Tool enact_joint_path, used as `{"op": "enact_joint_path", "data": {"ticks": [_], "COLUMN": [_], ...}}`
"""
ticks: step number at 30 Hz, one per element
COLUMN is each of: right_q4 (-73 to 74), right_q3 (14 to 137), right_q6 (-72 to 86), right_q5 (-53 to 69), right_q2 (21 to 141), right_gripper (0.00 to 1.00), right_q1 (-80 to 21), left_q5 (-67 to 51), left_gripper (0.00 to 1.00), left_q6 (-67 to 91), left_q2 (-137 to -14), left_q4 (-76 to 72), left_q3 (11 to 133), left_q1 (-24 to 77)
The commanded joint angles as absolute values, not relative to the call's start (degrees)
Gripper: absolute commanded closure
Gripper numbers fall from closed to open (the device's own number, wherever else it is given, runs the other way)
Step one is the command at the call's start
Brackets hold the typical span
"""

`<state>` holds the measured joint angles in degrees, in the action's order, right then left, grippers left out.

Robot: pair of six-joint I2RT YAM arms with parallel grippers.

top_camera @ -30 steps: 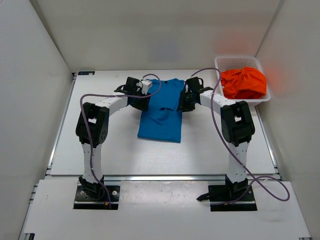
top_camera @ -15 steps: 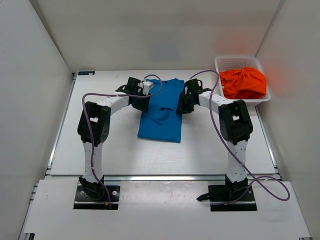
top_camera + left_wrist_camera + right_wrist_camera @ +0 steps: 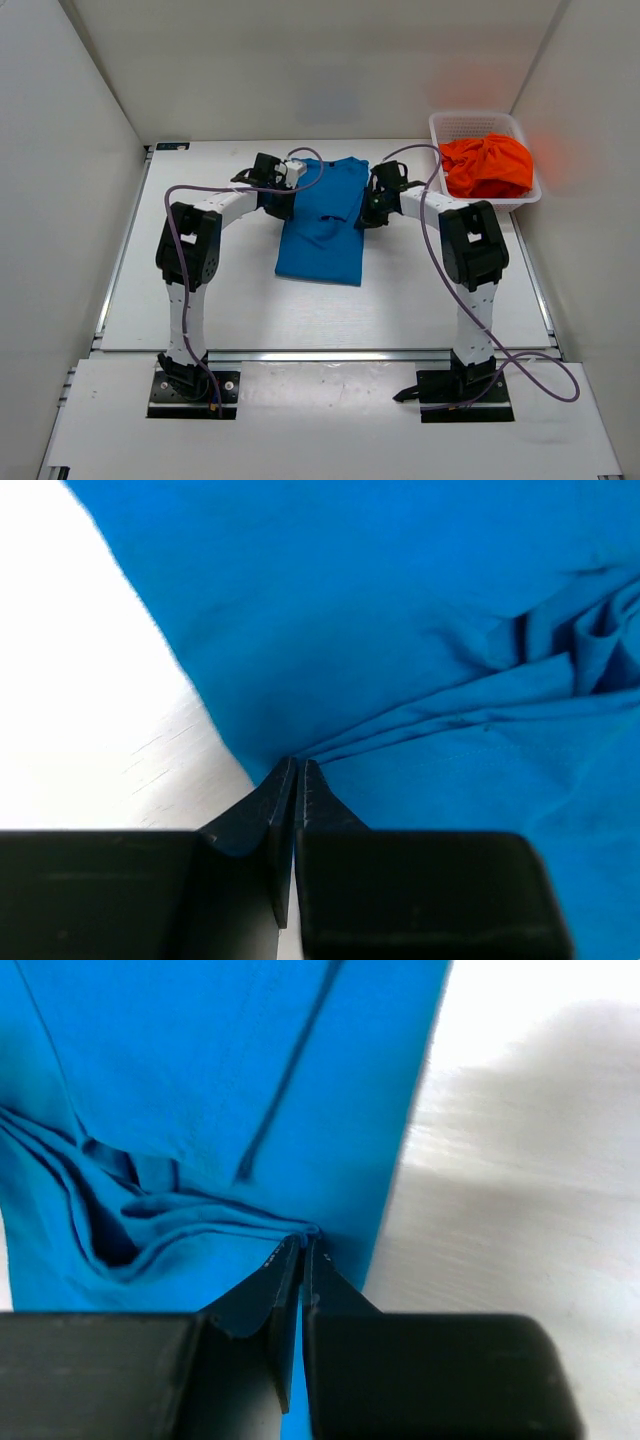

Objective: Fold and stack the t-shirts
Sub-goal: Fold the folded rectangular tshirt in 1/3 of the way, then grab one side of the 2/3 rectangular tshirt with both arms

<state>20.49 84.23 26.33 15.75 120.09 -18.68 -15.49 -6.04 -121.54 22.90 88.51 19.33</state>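
We see our left gripper pinched closed on one side edge of the blue shirt, our right gripper clamped on the opposite edge; the cloth lies between them, wrinkling ahead of both tips

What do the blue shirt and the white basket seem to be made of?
The blue t-shirt looks like soft, matte knit cloth, possibly cotton: it creases and gathers into fine folds. The basket looks like stiff white plastic: thin lattice walls under a smooth moulded rim. Its sheen is too small to judge.
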Motion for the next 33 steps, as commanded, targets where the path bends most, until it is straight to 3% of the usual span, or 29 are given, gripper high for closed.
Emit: {"op": "enact_joint_path", "data": {"ticks": [1,10,12,14,18,20,25,27,33], "right_q4": [18.73,16.79,17.57,16.62,13.01,10.64,10.02,8.71,3.70], "right_q3": [81.31,79.62,80.59,79.99,75.25,70.69,58.57,53.81,46.07], "right_q6": [26.10,26.99,27.51,28.03,28.91,30.23,34.44,36.55,44.11], "right_q5": [12.92,14.93,17.65,18.54,16.97,15.91,16.33,18.28,21.62], "right_q2": [115.23,114.43,115.14,115.05,109.26,103.65,93.97,93.08,91.32], "right_gripper": [1.00,0.97,0.71,0.63,0.48,0.44,0.46,0.47,0.51], "right_q1": [-17.84,-16.87,-16.96,-16.87,-16.88,-16.96,-19.24,-20.30,-22.15], "left_q5": [-14.85,-14.76,-15.46,-16.26,-16.70,-17.14,-23.80,-29.41,-31.91], "left_gripper": [0.87,0.83,0.72,0.40,0.05,0.02,0.05,0.07,0.11], "left_q6": [-5.01,-4.84,-3.96,-2.73,-0.45,0.95,3.16,3.69,4.48], "left_q2": [-118.83,-117.34,-116.99,-116.20,-111.73,-108.65,-102.49,-101.96,-102.57], "left_q4": [21.88,21.80,22.15,22.50,23.90,24.43,29.95,31.54,32.61], "left_q3": [87.71,86.84,86.49,87.01,86.23,84.91,76.05,72.62,64.70], "left_q1": [17.93,17.58,17.84,17.58,16.79,16.44,13.02,12.05,12.83]}}
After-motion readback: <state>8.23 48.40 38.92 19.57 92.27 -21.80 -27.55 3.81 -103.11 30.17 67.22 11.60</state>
